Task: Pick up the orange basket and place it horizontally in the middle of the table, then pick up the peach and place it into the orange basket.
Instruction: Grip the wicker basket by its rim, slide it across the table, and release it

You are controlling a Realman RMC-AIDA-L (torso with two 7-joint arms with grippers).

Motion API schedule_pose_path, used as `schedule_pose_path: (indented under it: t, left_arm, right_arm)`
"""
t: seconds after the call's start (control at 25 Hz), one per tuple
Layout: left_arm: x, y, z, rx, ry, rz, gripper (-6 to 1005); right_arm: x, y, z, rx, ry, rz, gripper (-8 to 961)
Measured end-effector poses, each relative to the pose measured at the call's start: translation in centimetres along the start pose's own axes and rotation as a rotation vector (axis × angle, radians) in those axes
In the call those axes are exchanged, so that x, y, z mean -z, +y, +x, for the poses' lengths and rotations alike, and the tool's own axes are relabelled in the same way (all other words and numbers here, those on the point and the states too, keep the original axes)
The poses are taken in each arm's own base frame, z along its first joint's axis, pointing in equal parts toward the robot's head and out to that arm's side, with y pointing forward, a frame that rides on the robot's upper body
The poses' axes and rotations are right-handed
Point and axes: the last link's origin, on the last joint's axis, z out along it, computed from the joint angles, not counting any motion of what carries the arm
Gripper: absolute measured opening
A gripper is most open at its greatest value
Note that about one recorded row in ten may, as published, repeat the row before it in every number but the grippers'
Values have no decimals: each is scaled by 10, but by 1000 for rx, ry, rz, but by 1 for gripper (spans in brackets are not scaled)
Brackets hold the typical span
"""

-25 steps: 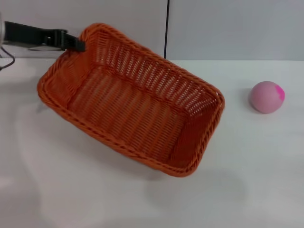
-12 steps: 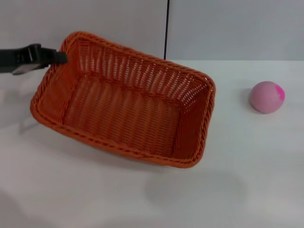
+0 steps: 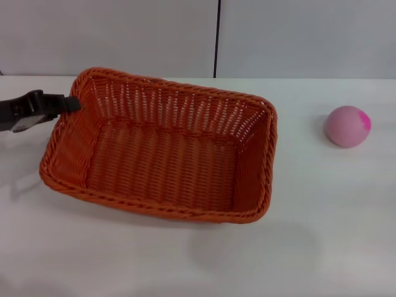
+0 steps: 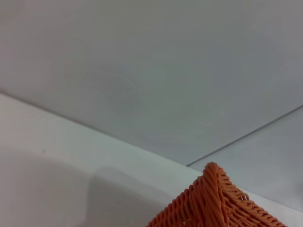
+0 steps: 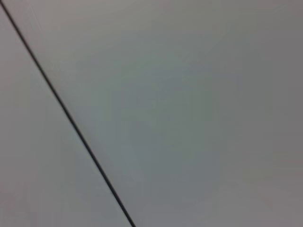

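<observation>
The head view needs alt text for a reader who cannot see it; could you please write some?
The left gripper holds the far left corner of the orange basket, which is being lowered to the white table with its opening up. The peach lies alone on the table to the basket's right; the right arm is out of view.

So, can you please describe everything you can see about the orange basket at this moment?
The orange basket is large, rectangular and looks like woven wicker, with sloping openwork sides and a braided rim. It is empty and is held slightly tilted over the white table, long side almost across the view, slightly turned. The left gripper holds its far left corner at the rim; the left wrist view shows that corner close up. The peach lies apart, to its right.
</observation>
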Motion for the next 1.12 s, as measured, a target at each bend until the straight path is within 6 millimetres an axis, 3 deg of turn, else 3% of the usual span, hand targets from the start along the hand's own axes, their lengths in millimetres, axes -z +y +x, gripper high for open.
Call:
schedule_pose_path:
  t: [0.2,0.44,0.52,0.96,1.12]
  left_arm:
    - [0,-9,-12,26,6,-16,176]
    - [0,-9,-12,26,6,-16,176]
    - [-1,-16,-26,36,-10,-28,176]
    - [4,-13,-32,11,-46,-62,196]
    - [8,-13,-31,-12,-34,-68,412]
  right_arm:
    - [-6,8,2,1,9,-29,648]
    - [-13,17,7,-19,38,-57,645]
    - [-14,18,8,-19,43,-61,643]
    - [-21,28,10,-10,58,-106,637]
    - [-25,33,8,-8,76,-145,634]
